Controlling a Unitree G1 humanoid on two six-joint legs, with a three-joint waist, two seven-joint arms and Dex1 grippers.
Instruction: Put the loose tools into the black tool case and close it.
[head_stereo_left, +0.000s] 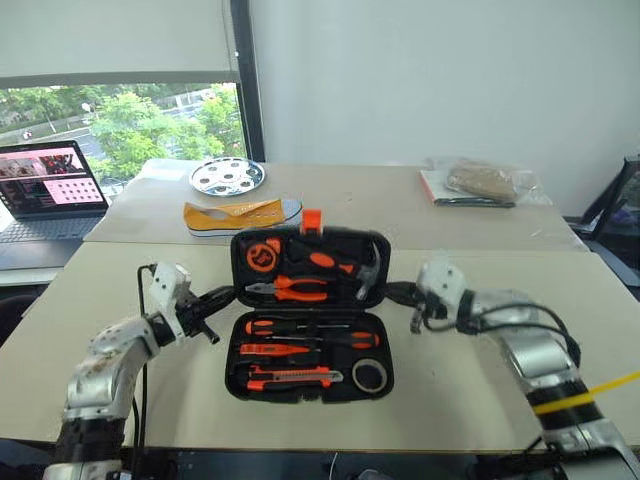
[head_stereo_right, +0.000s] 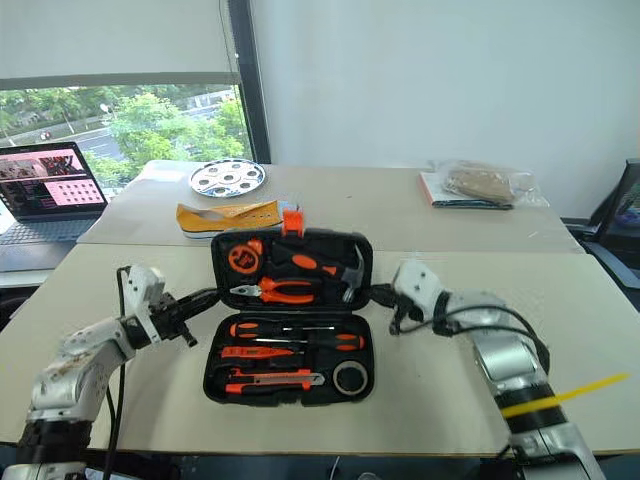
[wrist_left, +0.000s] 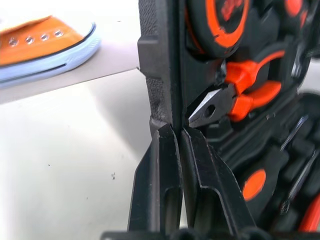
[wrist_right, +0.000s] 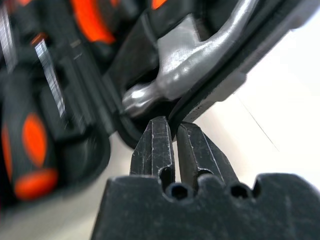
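Both jaws pinch the black tool case (head_stereo_left: 310, 312) lid's side edges.

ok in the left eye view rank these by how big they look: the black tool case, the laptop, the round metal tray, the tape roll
1. black tool case
2. laptop, cut off by the picture's edge and farther back, so its rank is unsure
3. round metal tray, also farther back
4. tape roll

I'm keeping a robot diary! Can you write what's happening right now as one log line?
tools: all in black tool case | lid: up, open | left gripper: shut on lid's left edge | right gripper: shut on lid's right edge | next: likely fold lid shut
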